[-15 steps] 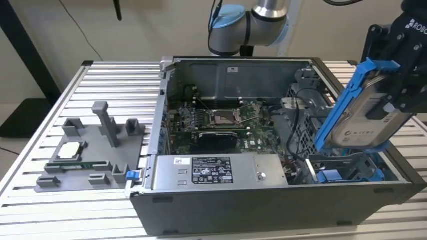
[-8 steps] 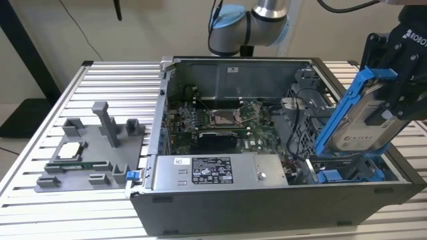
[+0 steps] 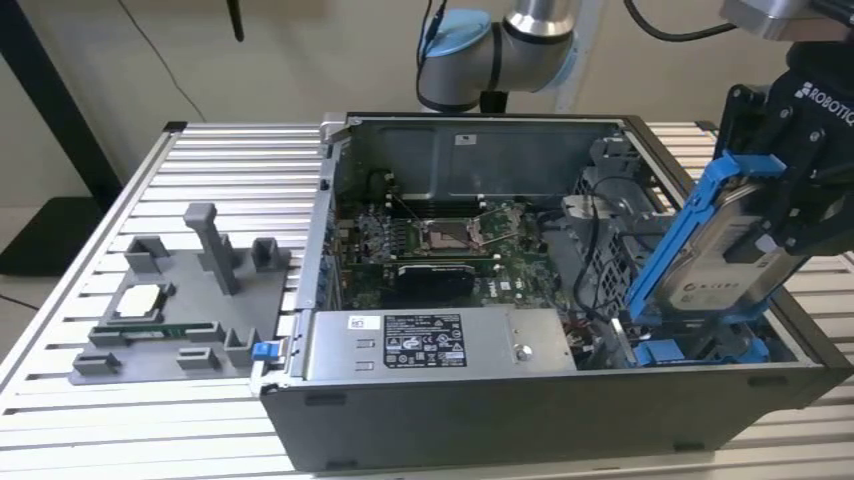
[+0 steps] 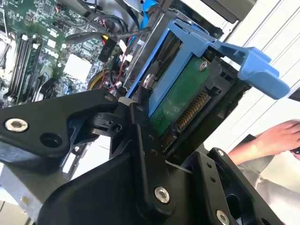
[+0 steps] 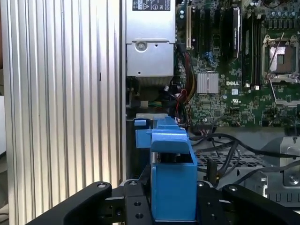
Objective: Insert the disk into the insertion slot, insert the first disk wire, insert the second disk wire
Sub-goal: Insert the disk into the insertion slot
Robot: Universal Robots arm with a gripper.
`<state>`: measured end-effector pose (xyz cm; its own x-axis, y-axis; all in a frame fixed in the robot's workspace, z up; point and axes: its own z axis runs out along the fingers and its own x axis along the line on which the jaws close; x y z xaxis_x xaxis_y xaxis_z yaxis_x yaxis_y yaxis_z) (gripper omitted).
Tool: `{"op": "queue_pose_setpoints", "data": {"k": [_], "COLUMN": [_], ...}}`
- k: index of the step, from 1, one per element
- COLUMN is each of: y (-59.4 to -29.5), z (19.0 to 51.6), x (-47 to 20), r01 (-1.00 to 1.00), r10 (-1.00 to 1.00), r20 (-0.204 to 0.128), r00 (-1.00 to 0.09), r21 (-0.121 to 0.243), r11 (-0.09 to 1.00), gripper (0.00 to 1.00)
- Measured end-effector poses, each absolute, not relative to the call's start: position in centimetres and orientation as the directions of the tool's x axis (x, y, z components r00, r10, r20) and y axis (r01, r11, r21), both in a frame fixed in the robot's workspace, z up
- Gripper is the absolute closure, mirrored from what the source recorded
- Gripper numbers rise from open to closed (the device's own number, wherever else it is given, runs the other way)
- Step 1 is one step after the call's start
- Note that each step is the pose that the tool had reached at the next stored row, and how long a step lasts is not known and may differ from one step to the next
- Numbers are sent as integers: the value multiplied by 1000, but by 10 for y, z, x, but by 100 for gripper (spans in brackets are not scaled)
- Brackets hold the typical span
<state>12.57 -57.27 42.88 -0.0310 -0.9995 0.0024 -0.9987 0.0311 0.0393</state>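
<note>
Jaws: closed on the disk [image 3: 714, 270] from both sides, the fingers [image 4: 140, 124] pressed on its blue carrier
Gripper [image 3: 787, 205]: at 3 o'clock in the exterior view, above the case's right end; in both wrist views its black links flank the carrier [image 4: 180, 140] [image 5: 173, 199]
Disk: tilted, upper end toward 1 o'clock and lower end toward 7 o'clock in the exterior view; white label facing the camera; lower end down inside the case, not lying flat; in the second wrist view its green board [image 4: 180, 96] and connector row are in plain sight, with a blue tab [image 4: 255, 65] jutting from the end; in the first wrist view the carrier [image 5: 173, 173] stands edge-on
Slot [image 3: 625, 250]: grey cage at 4 o'clock of the case; the disk's lower end sits just beside its wall; blue plastic [image 3: 681, 352] lies at the foot of it
Case [image 3: 534, 420]: open, mid-table; motherboard [image 3: 441, 240] at its centre, power supply [image 3: 427, 345] at 6 o'clock
Cables [image 5: 234, 147]: black, loose across the case floor near the carrier
Fixture [image 3: 187, 300]: grey, at 9 o'clock on the ribbed table [image 3: 80, 420], right beside the case
Hand [image 4: 276, 136]: a person's, beyond the table edge in the second wrist view
</note>
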Motion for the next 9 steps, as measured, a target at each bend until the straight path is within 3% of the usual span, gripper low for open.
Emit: {"op": "queue_pose_setpoints", "data": {"k": [9], "y": [-573], "z": [417], "x": [129], "r01": [-999], "r10": [-1000], "r20": [2], "r00": [-31], "r21": [39], "r11": [31], "gripper": [100]}}
